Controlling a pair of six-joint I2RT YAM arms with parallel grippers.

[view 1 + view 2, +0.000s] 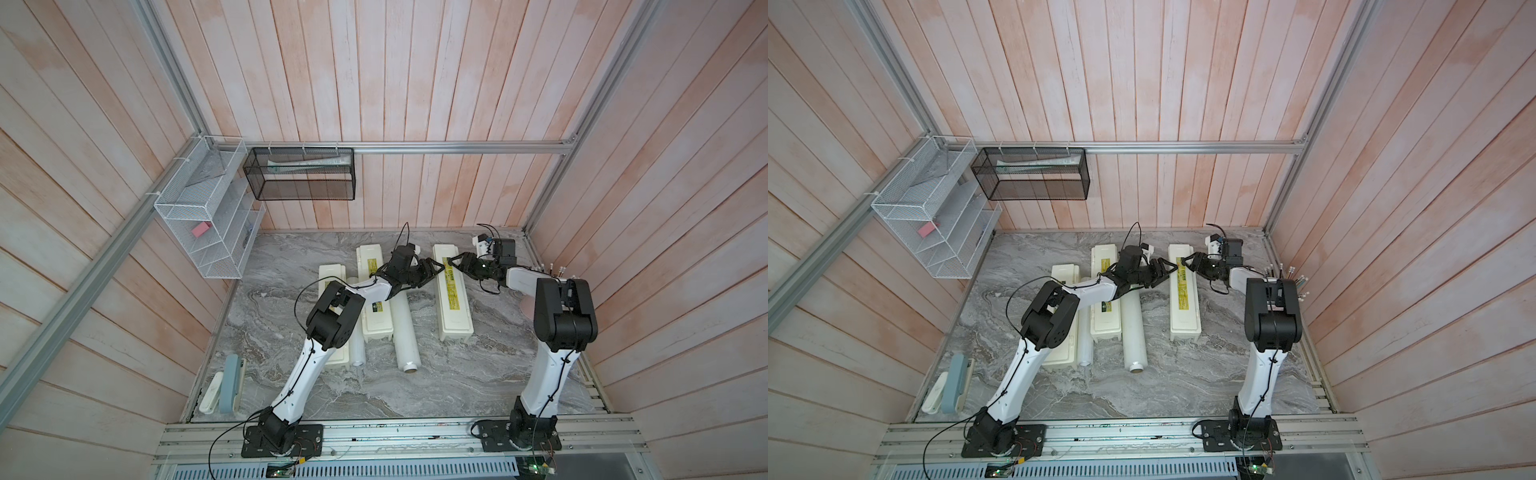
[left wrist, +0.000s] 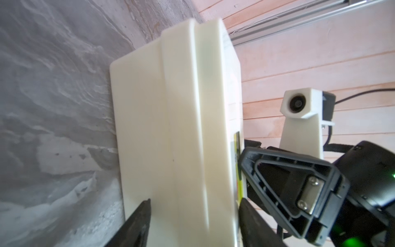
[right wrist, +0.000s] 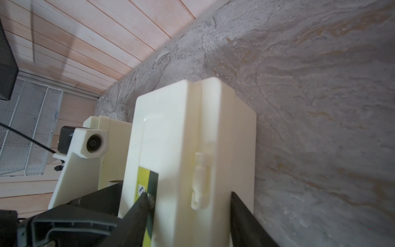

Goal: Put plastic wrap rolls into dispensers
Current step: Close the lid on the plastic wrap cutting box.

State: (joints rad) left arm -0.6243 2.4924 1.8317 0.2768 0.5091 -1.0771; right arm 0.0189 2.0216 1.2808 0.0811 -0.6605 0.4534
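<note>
- Evidently the work is on the dispenser (image 1: 455, 307) nearest the right edge of the table (image 1: 457, 386). It lies lengthwise with its lid (image 3: 168, 132) shut.
- Both arms meet at its far part, one from each long side.
- The left gripper (image 2: 194, 202) straddles the box with its jaws partly apart, one fingertip low by the base and one up at the lid's top. I cannot tell whether they press on it.
- The right gripper (image 3: 189, 194) straddles it too. One fingertip lies on the yellow-green label (image 3: 144, 177), and the other stands just beside the wall that carries the latch (image 3: 199, 181). Whether it pinches is not clear.
- One roll (image 1: 405, 332) lies on the table between this box and the middle dispenser (image 1: 376, 324).
- A second roll (image 1: 358, 345) lies just beyond that one, beside the third dispenser (image 1: 332, 274), which the left arm partly hides.
- My reading is that this is the opening step and that no loading has begun.
- Next, one gripper likely has to pin the base while the other frees the latch and swings the lid up. A poor hold could slide the whole box across the table.
</note>
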